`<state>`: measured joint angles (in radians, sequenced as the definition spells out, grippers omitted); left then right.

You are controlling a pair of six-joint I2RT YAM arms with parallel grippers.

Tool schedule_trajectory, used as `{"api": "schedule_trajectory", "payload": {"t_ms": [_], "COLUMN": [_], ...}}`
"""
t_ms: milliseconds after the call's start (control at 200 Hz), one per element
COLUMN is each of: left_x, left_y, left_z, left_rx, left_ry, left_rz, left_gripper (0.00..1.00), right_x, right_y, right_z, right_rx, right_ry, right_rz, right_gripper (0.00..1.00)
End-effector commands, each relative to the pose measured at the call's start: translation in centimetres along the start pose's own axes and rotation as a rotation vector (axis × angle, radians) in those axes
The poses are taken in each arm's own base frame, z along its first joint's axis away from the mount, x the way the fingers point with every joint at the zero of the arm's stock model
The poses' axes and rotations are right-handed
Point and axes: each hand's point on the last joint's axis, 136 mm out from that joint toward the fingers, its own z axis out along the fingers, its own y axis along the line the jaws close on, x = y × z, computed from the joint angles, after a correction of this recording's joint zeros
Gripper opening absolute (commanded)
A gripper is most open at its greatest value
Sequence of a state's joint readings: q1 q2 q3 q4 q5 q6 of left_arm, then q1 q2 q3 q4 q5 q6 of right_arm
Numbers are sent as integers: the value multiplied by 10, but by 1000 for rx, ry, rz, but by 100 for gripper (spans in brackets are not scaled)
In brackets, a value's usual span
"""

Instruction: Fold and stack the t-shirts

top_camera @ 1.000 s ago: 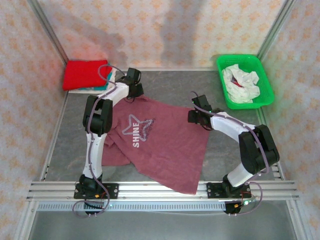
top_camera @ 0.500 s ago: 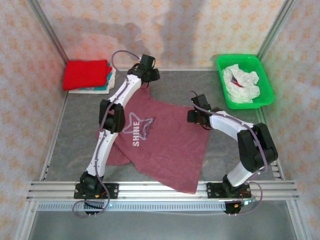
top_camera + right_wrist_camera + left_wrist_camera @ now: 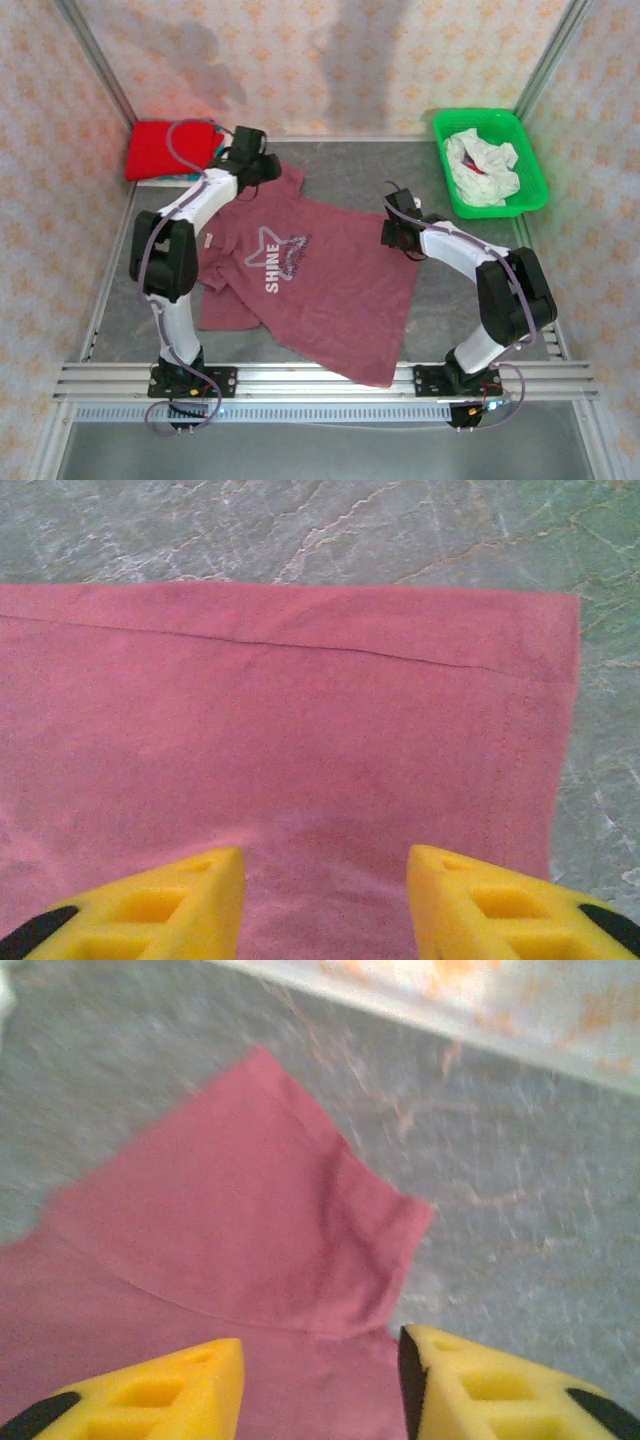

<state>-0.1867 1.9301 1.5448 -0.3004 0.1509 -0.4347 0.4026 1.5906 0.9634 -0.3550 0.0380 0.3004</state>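
Okay, both claws are standing partly apart, gripping nothing: my left gripper [image 3: 320, 1385] is hovering over a sleeve of the maroon t-shirt [image 3: 230, 1250], my right gripper [image 3: 325, 905] over its hem corner.

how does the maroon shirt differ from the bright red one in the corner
The maroon t-shirt lies spread open across the middle of the table, while the red t-shirt sits folded into a compact block in the far left corner. The maroon t-shirt shows a white star and the word SHINE; the red t-shirt shows no print. Spread out, the maroon t-shirt covers far more table than the red t-shirt. Both are soft cloth in reddish tones.
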Motion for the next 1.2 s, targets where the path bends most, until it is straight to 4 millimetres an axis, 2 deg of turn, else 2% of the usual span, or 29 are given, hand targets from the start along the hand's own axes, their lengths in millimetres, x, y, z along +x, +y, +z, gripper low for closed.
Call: {"api": "schedule_trajectory", "payload": {"t_ms": [0, 110, 210, 305, 430, 591, 736, 786, 801, 851, 991, 1051, 1101, 1196], "left_x": [32, 48, 61, 71, 72, 59, 50, 49, 41, 35, 29, 30, 33, 44], "left_y": [42, 63, 69, 69, 83, 93, 98, 101, 97, 94, 97, 96, 95, 96], "left_z": [28, 39, 49, 54, 50, 42, 28, 24, 14, 6, -8, -11, -13, -9], "left_rx": [-45, -59, -65, -48, -63, -38, -69, -81, -72, -69, -111, -103, -98, -89], "left_ry": [77, 125, 183, 208, 188, 149, 111, 95, 70, 55, 67, 78, 86, 121], "left_rz": [-19, -36, -22, -36, -73, -148, -141, -144, -140, -127, -73, -55, -49, -48], "left_gripper": [41, 41, 40, 39, 39, 42, 44, 45, 46, 47, 49, 50, 50, 50], "right_x": [-7, -2, 1, 0, -1, -5, -36, -52, -57, -73, -128, -146, -161, -172], "right_y": [-11, -6, -3, 0, 5, 12, 10, 9, 9, 14, 23, 32, 40, 48], "right_z": [1, 12, 25, 36, 56, 87, 111, 119, 121, 126, 139, 138, 130, 107], "right_rx": [72, 76, 79, 95, 110, 125, 128, 120, 114, 82, 59, 26, -5, -44], "right_ry": [-10, 39, 59, 79, 98, 168, 142, 142, 144, 134, 55, 50, 22, -21], "right_rz": [68, 78, 93, 92, 94, 111, 168, 197, 207, 234, 250, 241, 236, 227], "right_gripper": [35, 21, 14, 13, 11, 9, 8, 8, 8, 8, 8, 9, 10, 15]}}
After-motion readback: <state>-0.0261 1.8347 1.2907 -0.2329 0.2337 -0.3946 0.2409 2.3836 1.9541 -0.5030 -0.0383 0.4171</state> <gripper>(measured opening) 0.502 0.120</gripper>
